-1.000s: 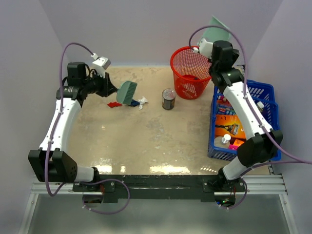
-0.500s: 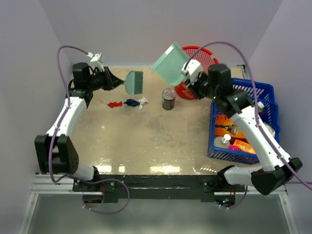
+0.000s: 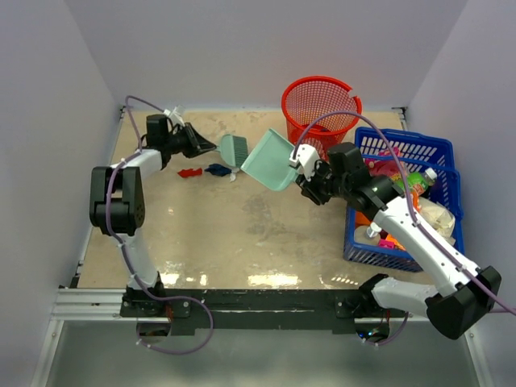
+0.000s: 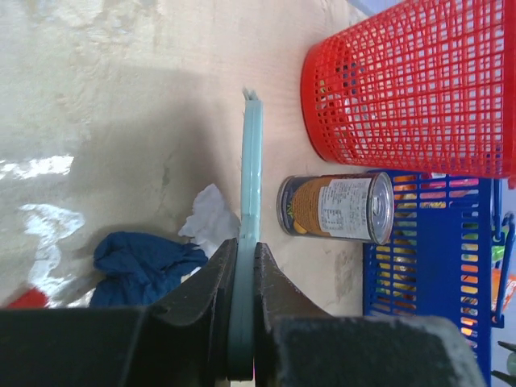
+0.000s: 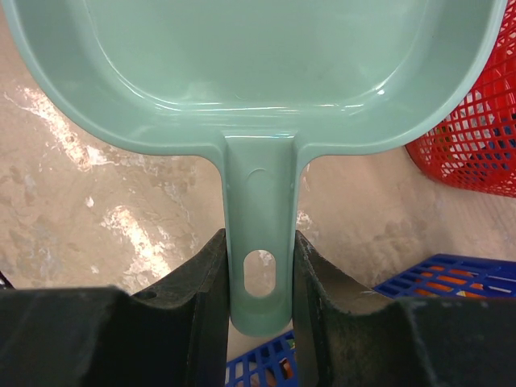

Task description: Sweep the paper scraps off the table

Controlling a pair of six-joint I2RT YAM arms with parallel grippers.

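While lying on the table [image 3: 201, 234], scraps [image 3: 216, 169]: red, blue and white bits are sitting bunched left of the basket [image 3: 321, 113].
Left gripper [image 4: 244, 260]: is clenching the brush [image 3: 234, 149], left of the basket, its head hanging by the white bit.
Right gripper [image 5: 258, 270]: is grasping the dustpan [image 3: 272, 160] by its handle, the pan tilting just left of the basket.
Can [image 4: 334, 207]: is standing beside the basket.

The paper scraps [image 3: 214, 170] are lying on the table [image 3: 226, 242] in the frame's upper left, just below the brush [image 3: 235, 147]. The dustpan [image 3: 272, 161] is hovering right of them, the basket [image 3: 319, 121] standing behind it, the crate [image 3: 439, 155] sitting along the right edge.
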